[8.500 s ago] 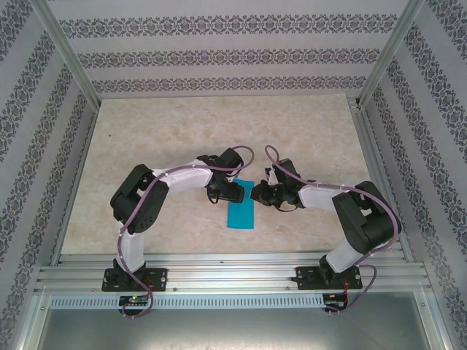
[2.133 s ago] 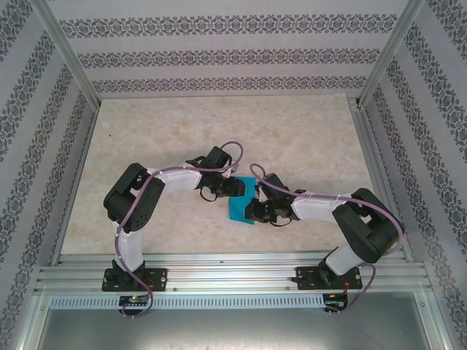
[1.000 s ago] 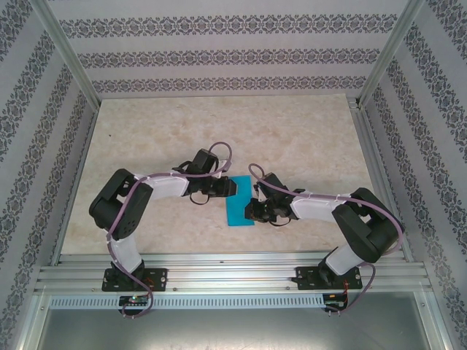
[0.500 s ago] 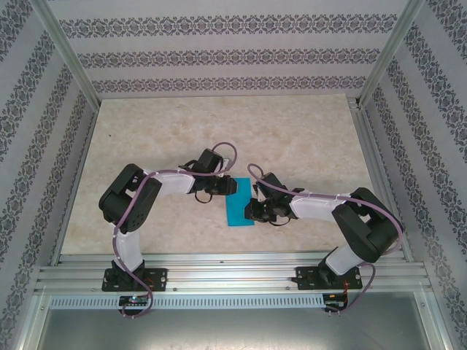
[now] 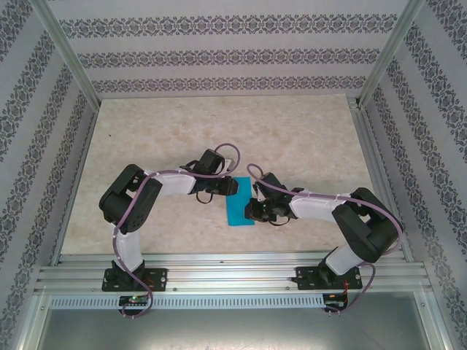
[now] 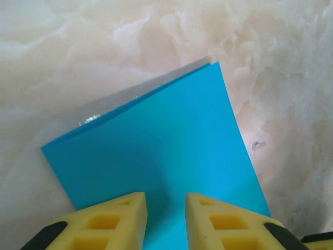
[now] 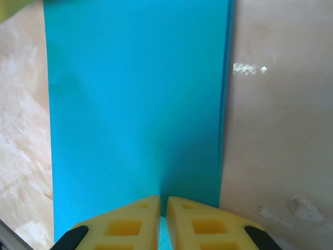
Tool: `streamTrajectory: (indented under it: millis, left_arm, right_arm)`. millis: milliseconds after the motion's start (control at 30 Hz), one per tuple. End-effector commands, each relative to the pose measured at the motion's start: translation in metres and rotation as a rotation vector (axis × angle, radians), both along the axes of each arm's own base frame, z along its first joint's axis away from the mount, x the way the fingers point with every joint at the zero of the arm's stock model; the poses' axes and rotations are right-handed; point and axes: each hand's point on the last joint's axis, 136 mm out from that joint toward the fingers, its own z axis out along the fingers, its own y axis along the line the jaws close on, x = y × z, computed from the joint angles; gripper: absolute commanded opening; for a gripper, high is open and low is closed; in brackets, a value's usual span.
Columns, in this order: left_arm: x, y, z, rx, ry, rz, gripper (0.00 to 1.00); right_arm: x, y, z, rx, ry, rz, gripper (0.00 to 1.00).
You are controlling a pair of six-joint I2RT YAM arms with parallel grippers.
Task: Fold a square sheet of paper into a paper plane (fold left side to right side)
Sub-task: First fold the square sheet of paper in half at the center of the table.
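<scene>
The paper [image 6: 156,151] lies folded on the table [image 6: 78,52], a darker layer showing along its far edge. The gripper [image 6: 166,219] hangs over its near edge, jaws slightly apart

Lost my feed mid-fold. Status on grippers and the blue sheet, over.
Left gripper slightly open, fingertips over far end of sheet. Right gripper nearly shut at its right edge. Sheet folded in half, lying on table.
</scene>
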Motion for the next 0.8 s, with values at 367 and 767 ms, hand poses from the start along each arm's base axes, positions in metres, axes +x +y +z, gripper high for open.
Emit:
streamTrajectory:
  millis: [367,767]
  left_arm:
    - [0.052,0.023,-0.006,0.127,-0.135,0.096,0.32]
    - [0.060,0.063,-0.012,0.121,-0.135,0.170,0.34]
  right_arm:
    - [-0.038,-0.059,-0.047,-0.288,0.134,-0.016,0.15]
    - [-0.038,-0.057,-0.047,-0.276,0.135,-0.011,0.15]
